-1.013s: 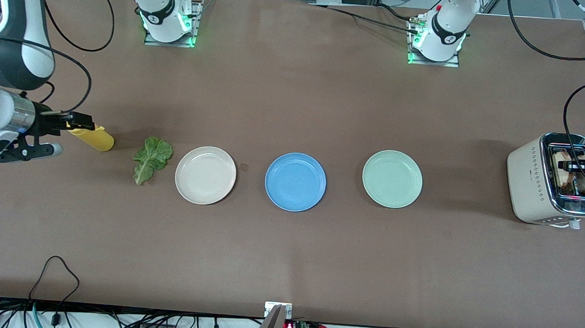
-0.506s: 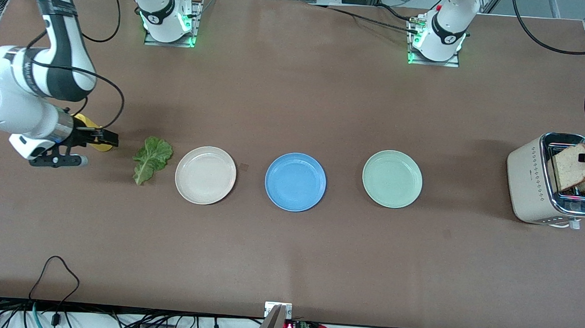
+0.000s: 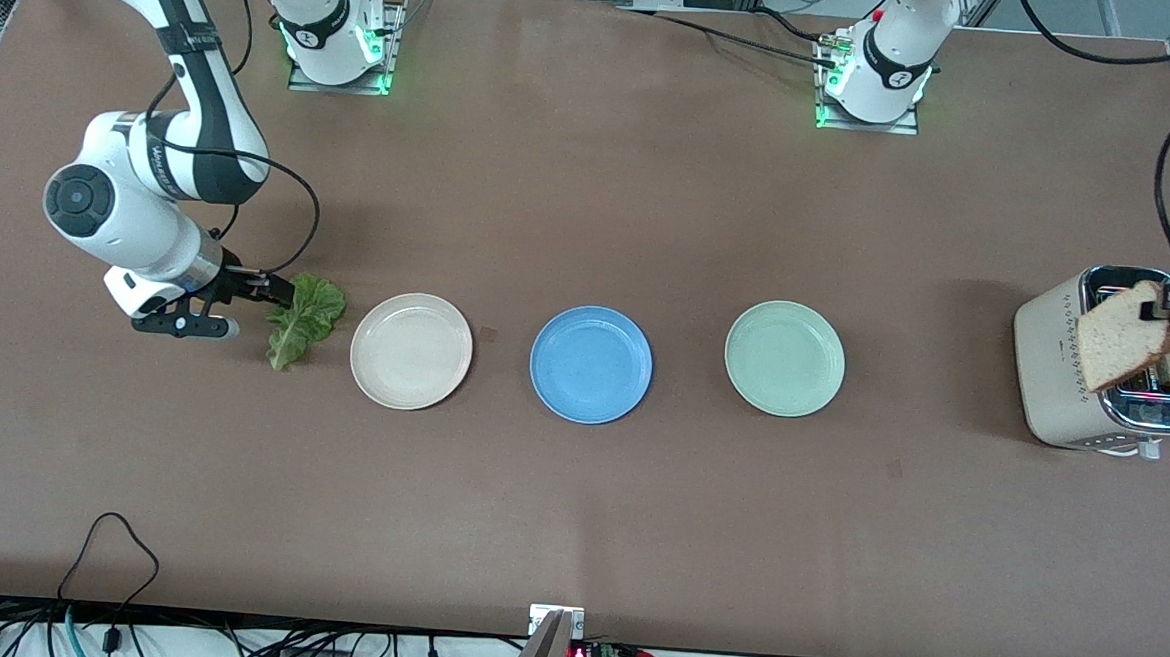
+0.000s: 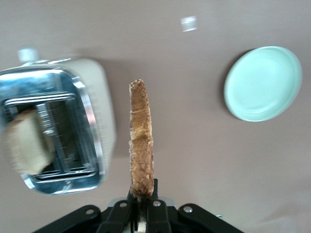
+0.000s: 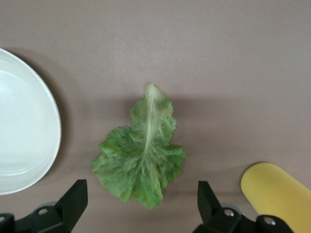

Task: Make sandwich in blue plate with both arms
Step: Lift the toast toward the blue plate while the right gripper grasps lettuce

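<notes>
Left wrist view: crusty brown bread slice [image 4: 141,141] edge-on, pinched in left claw [image 4: 143,206]; right claw [image 5: 141,204] spread.

Bright, even overhead light, soft shadows
Toaster [image 4: 58,126] chrome glares & looks blurred in left wrist view; lettuce leaf [image 5: 141,155] sharp, faint shadow under it

The front cam sits high, facing the arm bases across the table [image 3: 575,528], so it catches most of the table. Each wrist cam looks straight down, close in: the left one over the toaster [image 4: 53,126], the right one over the lettuce leaf [image 5: 141,160]. Both spots show up in the front shot too.
</notes>
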`<state>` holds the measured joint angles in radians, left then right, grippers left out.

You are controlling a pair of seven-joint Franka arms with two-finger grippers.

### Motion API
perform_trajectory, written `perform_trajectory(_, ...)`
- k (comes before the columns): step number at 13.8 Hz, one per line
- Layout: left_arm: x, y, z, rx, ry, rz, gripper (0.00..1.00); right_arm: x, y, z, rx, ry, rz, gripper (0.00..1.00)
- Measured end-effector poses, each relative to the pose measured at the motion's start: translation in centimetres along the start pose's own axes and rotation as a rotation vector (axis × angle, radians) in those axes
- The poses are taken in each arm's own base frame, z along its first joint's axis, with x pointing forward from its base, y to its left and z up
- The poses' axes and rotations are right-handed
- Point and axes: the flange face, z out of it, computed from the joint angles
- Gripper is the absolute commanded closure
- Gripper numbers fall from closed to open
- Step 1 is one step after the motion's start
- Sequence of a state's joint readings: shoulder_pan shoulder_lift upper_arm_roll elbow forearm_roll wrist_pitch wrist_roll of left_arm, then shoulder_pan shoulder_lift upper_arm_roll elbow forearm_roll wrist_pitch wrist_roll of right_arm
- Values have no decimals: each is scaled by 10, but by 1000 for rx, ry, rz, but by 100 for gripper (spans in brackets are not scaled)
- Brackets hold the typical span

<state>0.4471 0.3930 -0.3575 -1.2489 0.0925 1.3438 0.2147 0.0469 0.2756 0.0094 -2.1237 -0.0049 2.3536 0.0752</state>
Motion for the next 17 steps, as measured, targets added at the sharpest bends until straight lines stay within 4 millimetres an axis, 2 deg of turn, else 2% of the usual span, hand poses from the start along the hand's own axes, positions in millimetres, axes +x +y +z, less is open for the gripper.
perform_trajectory(5, 23, 81, 14, -69, 22, 114, 99, -2, -5, 42, 2, 13, 24, 0)
perform_trajectory(9, 29, 163, 11, -168, 37, 21, 99, 2, -11, 62, 7, 45, 88, 0)
perform_trajectory(13, 40, 235, 16, -238, 73, 5, 99, 6, -9, 66, 9, 61, 109, 0)
perform_trajectory(17, 61, 312, 49, -310, 95, -46, 99, 10, -6, 65, 7, 68, 116, 0)
